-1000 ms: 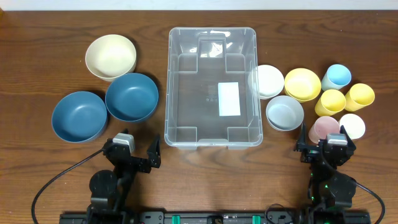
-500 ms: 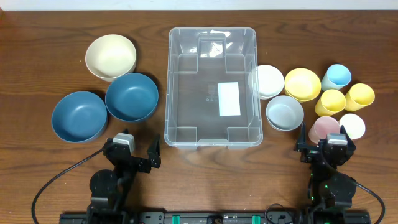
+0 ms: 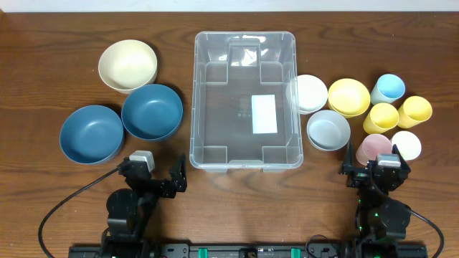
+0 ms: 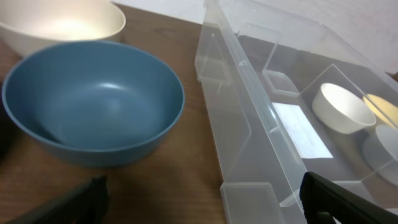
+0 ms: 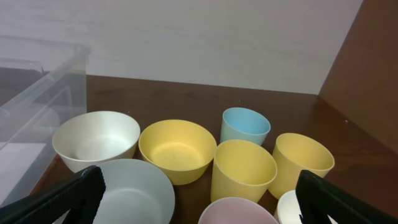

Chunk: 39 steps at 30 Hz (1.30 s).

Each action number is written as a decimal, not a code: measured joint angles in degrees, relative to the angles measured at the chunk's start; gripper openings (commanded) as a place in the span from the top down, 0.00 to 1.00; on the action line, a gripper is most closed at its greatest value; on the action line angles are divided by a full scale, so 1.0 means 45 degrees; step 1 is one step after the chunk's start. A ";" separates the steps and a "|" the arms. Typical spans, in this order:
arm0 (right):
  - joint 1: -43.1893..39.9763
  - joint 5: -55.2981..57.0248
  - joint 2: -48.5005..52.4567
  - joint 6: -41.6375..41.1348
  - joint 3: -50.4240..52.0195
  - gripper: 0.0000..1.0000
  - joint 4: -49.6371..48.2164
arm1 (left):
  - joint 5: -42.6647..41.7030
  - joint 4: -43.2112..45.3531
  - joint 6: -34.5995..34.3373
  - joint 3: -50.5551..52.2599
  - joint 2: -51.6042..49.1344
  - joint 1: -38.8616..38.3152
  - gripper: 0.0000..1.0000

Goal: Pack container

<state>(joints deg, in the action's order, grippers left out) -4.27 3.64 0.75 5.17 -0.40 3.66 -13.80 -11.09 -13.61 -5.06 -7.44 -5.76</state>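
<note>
The clear rectangular container (image 3: 244, 34) stands empty at the table's middle, with a white label on its bottom. Its near left corner shows in the left wrist view (image 4: 249, 118), and its edge shows at the left of the right wrist view (image 5: 37, 93). My left gripper (image 3: 161, 175) is open and empty at the front, between the container's corner and a dark blue bowl (image 4: 93, 102); it also shows in its wrist view (image 4: 199, 205). My right gripper (image 3: 374, 172) is open and empty at the front right, just in front of a pink cup (image 5: 239, 213).
On the left are a cream bowl (image 3: 128, 64) and two blue bowls (image 3: 151, 111) (image 3: 91, 134). On the right are a white bowl (image 3: 310, 93), yellow bowl (image 3: 348, 97), grey bowl (image 3: 329, 130), blue cup (image 3: 388, 89), two yellow cups (image 3: 381, 117) (image 3: 414, 111) and a white cup (image 3: 406, 145).
My left gripper has turned slightly. Nothing else has moved.
</note>
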 measured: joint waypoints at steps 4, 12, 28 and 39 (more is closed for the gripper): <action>0.0000 0.0000 0.0000 0.0000 0.0000 0.01 0.0000 | 0.0000 0.0000 -0.0379 0.0000 -0.0049 0.0005 0.02; 0.0000 0.0000 0.0000 0.0000 0.0000 0.01 0.0000 | -0.0928 0.0831 -0.1778 0.0078 -0.0078 0.0000 0.02; 0.0000 -0.0005 0.0000 0.0000 0.0000 0.01 0.0000 | -0.3536 0.7601 -0.6003 0.0228 -0.0078 0.0005 0.02; 0.0000 0.0000 0.0000 0.0000 0.0000 0.01 0.0000 | -0.4274 1.0637 -0.8835 0.0238 -0.0078 0.0000 0.02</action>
<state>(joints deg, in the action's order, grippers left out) -4.27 3.64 0.75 5.17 -0.40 3.66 -33.04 36.77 -53.36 -3.99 -7.79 -5.76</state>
